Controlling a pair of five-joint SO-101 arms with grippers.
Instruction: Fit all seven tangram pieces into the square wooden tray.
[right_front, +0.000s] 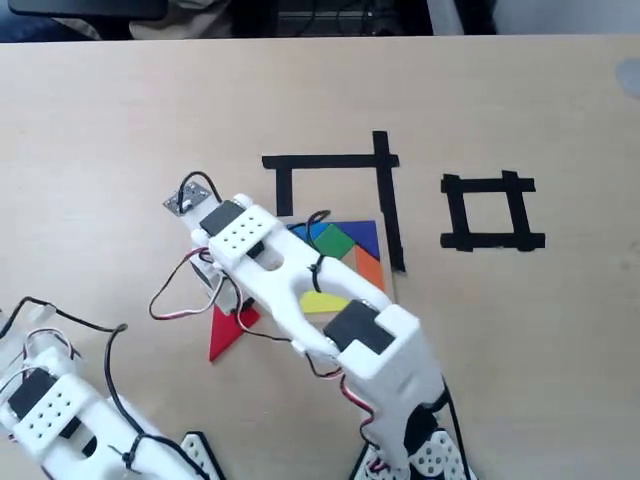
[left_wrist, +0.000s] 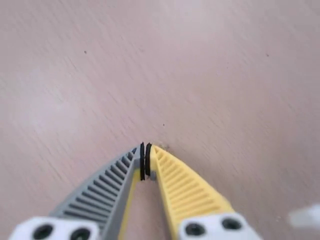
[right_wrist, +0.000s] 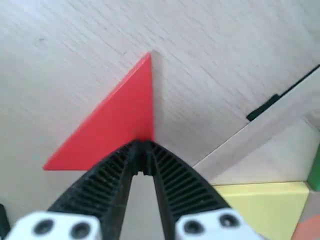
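The right claw (right_wrist: 142, 162), clenched, sits at a corner of the red triangle (right_wrist: 110, 130), perhaps touching it; the tray (right_wrist: 240, 147) lies just beside.

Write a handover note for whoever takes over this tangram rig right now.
Left tool: shut over the bare table, holding nothing.
Right tool: shut, tips at a corner of the red triangle, which lies flat on the table beside the tray. I cannot tell whether it pinches the piece.
Done: blue, green, orange and yellow pieces sit in the tray.
Left: get the red triangle in. The arm hides part of the tray, so count the pieces.
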